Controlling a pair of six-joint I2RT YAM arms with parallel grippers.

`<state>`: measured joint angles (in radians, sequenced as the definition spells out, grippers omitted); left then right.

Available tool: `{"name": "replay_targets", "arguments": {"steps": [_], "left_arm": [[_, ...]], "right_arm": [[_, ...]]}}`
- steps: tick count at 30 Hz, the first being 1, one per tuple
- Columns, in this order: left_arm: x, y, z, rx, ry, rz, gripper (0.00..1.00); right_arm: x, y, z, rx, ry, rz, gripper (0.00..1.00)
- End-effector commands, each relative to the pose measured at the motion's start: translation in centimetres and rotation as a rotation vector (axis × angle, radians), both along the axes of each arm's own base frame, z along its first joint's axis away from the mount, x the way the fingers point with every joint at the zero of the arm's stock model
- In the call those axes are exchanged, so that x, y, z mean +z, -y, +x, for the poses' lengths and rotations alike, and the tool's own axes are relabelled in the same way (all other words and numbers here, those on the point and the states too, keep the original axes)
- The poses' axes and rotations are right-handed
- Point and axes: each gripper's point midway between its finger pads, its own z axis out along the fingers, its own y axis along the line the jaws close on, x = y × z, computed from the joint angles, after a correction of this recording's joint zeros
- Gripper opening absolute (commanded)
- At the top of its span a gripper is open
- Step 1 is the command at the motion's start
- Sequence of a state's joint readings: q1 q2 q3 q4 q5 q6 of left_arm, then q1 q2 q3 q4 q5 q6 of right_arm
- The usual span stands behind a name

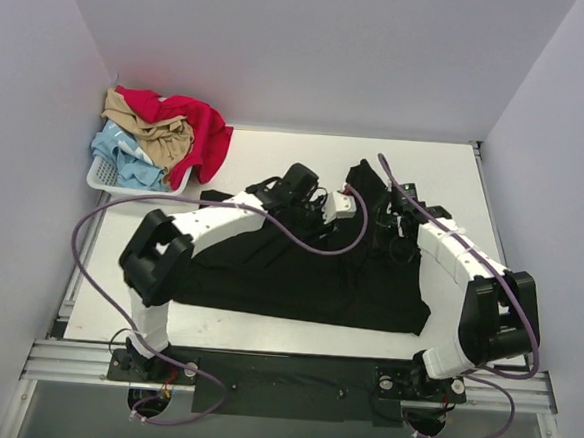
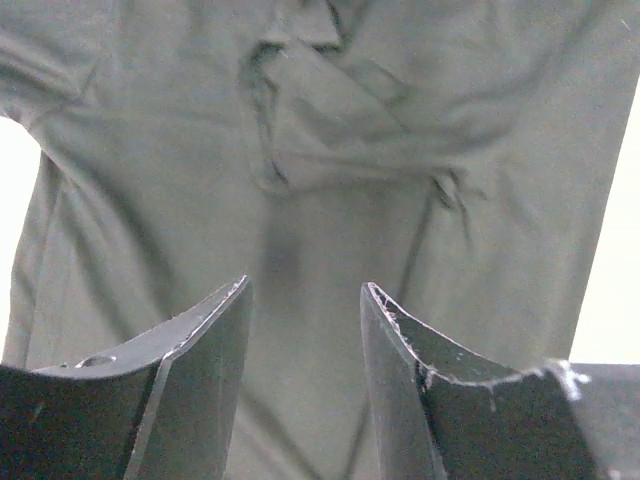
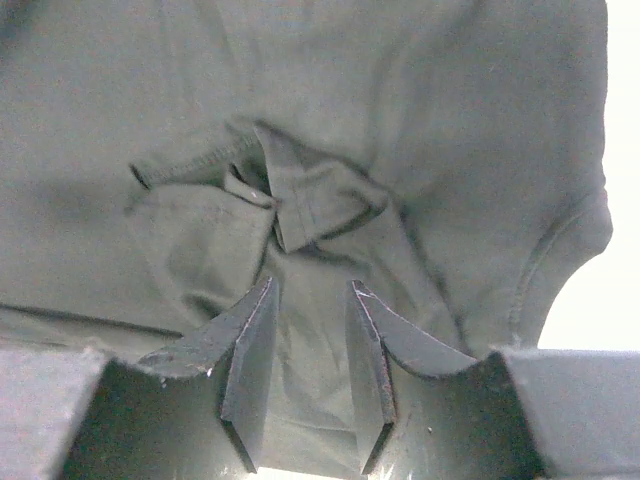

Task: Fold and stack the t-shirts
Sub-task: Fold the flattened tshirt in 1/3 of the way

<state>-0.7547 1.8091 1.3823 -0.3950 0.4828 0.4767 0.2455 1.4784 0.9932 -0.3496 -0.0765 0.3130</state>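
1. Black t-shirt (image 1: 298, 270): spread across the centre of the tabletop (image 1: 277, 148), bunched near its upper edge; no finished fold is visible.
2. Left tool (image 2: 305, 290): jaws moderately apart, empty, over the cloth.
3. Right tool (image 3: 312, 285): jaws narrowly apart, gripping nothing.
4. Red t-shirt (image 1: 193, 122), tan t-shirt (image 1: 163, 135), pale blue t-shirt (image 1: 121, 154): heaped unfolded in the basket (image 1: 103, 176), upper left.
5. Judgement: early stage; all folding and stacking remain.

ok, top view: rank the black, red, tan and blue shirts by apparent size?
1. black shirt
2. red shirt
3. tan shirt and blue shirt: look alike, both crumpled, not ranked.
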Motion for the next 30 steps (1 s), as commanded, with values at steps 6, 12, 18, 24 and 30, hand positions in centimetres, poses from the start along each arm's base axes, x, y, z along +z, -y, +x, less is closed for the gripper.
{"name": "replay_targets", "arguments": {"steps": [6, 12, 18, 24, 30], "left_arm": [[-0.3, 7.9, 2.9, 0.108, -0.286, -0.111, 0.57], [-3.5, 8.0, 1.7, 0.248, -0.48, -0.113, 0.51], [-5.0, 8.8, 0.8, 0.276, -0.426, -0.109, 0.55], [-4.8, 9.6, 1.3, 0.243, -0.401, -0.107, 0.57], [-4.3, 9.6, 1.8, 0.235, -0.349, -0.12, 0.58]], "right_arm": [[-2.8, -0.3, -1.9, 0.218, -0.072, -0.038, 0.3], [-3.4, -2.5, -0.9, 0.282, 0.0, 0.136, 0.36], [-3.7, -0.6, 0.8, -0.034, -0.028, 0.258, 0.39], [-1.3, 0.2, 1.0, -0.092, 0.07, 0.218, 0.35], [1.4, 0.7, 0.5, 0.184, 0.095, 0.118, 0.37]]}}
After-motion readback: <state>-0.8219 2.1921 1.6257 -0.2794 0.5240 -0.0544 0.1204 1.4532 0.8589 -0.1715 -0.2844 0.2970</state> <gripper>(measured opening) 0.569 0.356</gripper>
